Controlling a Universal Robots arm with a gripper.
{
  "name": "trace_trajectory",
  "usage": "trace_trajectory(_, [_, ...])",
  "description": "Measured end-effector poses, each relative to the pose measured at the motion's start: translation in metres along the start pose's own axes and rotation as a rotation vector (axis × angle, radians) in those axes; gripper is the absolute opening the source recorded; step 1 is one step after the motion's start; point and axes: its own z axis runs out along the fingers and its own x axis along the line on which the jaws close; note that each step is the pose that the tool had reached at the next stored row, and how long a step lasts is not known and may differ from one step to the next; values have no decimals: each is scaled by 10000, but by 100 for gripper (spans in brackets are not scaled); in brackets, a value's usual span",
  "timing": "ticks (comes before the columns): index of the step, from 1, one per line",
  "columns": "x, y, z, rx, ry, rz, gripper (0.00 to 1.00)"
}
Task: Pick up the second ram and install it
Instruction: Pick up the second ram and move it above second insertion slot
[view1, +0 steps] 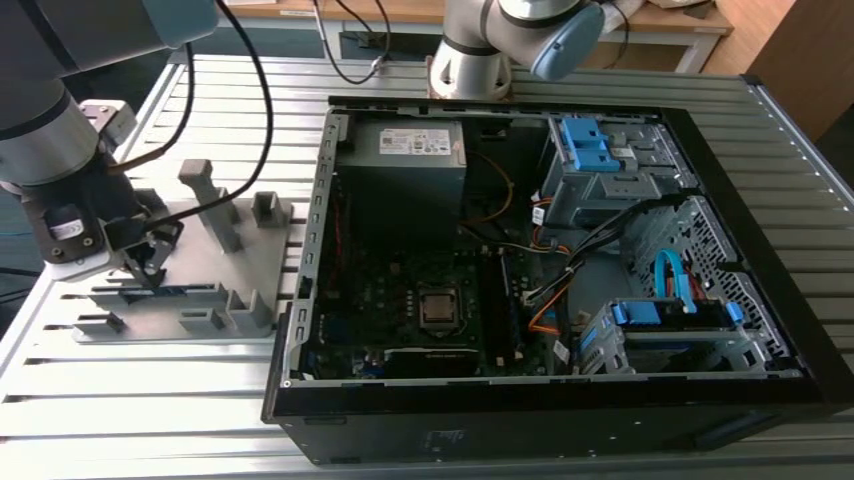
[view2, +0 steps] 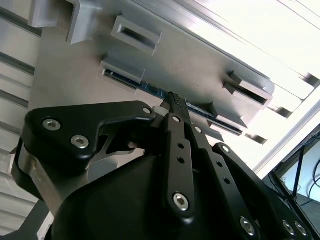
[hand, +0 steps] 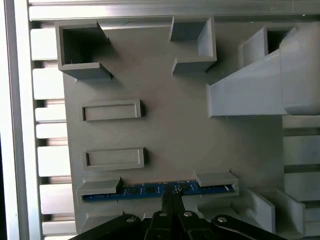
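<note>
memory stick (hand: 140, 190): on edge in the grey holder's (hand: 170, 125) slots, beside the open computer case (view1: 534, 425) | handling: likely light, stiff, thin, fragile; best held mid-length, clear of contacts | gripper (hand: 172, 197): fingers together, empty, just above the stick's middle

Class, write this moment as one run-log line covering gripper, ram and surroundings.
gripper: at mid-length of second ram | second ram: seated in grey holder tray slots | computer case: open, exterior view's right of tray
</note>
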Motion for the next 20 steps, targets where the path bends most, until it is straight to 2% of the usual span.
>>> trace_trajectory(20, [0, 0, 0, -60, -55, -2027, 10])
